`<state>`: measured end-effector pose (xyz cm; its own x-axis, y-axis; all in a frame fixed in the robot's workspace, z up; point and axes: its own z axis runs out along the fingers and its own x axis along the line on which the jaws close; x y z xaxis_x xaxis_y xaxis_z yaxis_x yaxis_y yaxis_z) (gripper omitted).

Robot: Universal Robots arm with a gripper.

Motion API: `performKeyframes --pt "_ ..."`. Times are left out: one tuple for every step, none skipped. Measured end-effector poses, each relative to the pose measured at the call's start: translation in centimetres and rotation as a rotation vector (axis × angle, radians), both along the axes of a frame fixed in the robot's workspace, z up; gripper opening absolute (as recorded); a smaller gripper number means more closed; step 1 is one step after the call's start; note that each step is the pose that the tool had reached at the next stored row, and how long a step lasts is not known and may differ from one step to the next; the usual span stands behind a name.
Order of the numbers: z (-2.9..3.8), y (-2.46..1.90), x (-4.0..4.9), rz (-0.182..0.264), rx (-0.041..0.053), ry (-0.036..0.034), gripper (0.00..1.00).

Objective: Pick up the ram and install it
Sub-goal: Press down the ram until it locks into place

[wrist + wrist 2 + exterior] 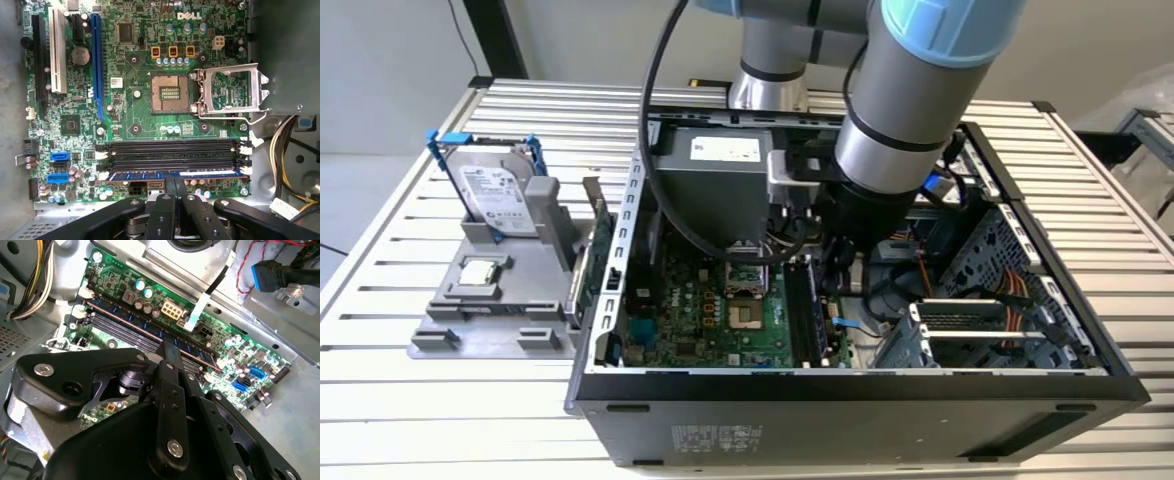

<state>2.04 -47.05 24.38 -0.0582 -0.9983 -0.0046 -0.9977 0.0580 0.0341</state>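
Note:
The ram [150, 175] is a long dark stick with blue labels, standing in the outermost of the black memory slots [170, 152] on the green motherboard [125, 110]. In the second wrist view the ram [130, 317] runs diagonally beside the free slots. My gripper [177, 182] is inside the computer case, directly over the middle of the stick. Its two black fingers are pressed together, and their tips [170, 352] rest on the ram's upper edge. The fingers cover that middle part of the stick.
The open black computer case [854, 400] lies on a slatted metal table. The empty processor socket [170, 92] has its metal latch frame [230, 92] swung open. Cable bundles [285, 145] run beside the board. Outside the case, a grey stand holds a hard drive [500, 195] and a processor chip [480, 270].

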Motion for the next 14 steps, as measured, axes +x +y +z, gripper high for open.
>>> performKeyframes --pt "-0.18 0.06 0.0 0.0 0.0 0.0 0.0" --pt "-0.36 0.13 0.0 0.0 0.0001 0.0 0.0" --pt "-0.55 0.19 0.0 0.0 0.0001 0.0 0.0" --pt "-0.73 0.25 0.0 0.0 0.0 0.0 0.0" --pt "-0.9 0.31 0.0 0.0 0.0 0.0 0.0" --pt "-1.1 0.38 0.0 0.0 0.0 0.0 0.0" --pt "-1.28 0.44 0.0 0.0 0.0001 0.0 0.0" --pt "-1.46 0.5 0.0 0.0 0.0 0.0 0.0" --pt "-1.64 0.56 0.0 0.0 0.0 0.0 0.0" --pt "-1.82 0.63 0.0 0.0 -0.0001 0.0 0.0" --pt "-1.97 0.68 -0.01 0.0 -0.0007 0.0002 0.0" --pt "-2.11 0.72 -0.01 0.0 -0.0019 0.0005 0.0" --pt "-2.27 0.77 -0.01 0.0 -0.0023 0.0006 0.0" --pt "-2.47 0.79 -0.01 0.0 -0.0021 0.0005 0.0"
